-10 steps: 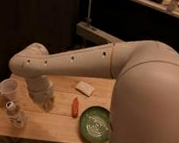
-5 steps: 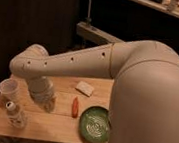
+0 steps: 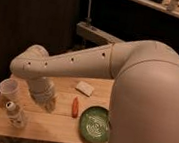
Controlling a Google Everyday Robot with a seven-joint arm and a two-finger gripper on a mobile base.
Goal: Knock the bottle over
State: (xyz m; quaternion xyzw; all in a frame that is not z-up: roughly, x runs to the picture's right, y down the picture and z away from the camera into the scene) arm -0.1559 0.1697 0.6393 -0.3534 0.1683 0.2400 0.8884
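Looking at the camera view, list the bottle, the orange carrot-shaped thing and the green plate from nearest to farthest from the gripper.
1 and 2. The carrot-shaped thing, on the picture-right of the gripper, and the bottle, on its lower picture-left, are too close to call. The gripper hangs between them.
3. The green plate, beyond the carrot-shaped thing at picture-right, is farthest.

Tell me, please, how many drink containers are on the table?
2: the cup at the table's left edge, the bottle in front of it. The gripper hangs beside them; the arm may hide others.
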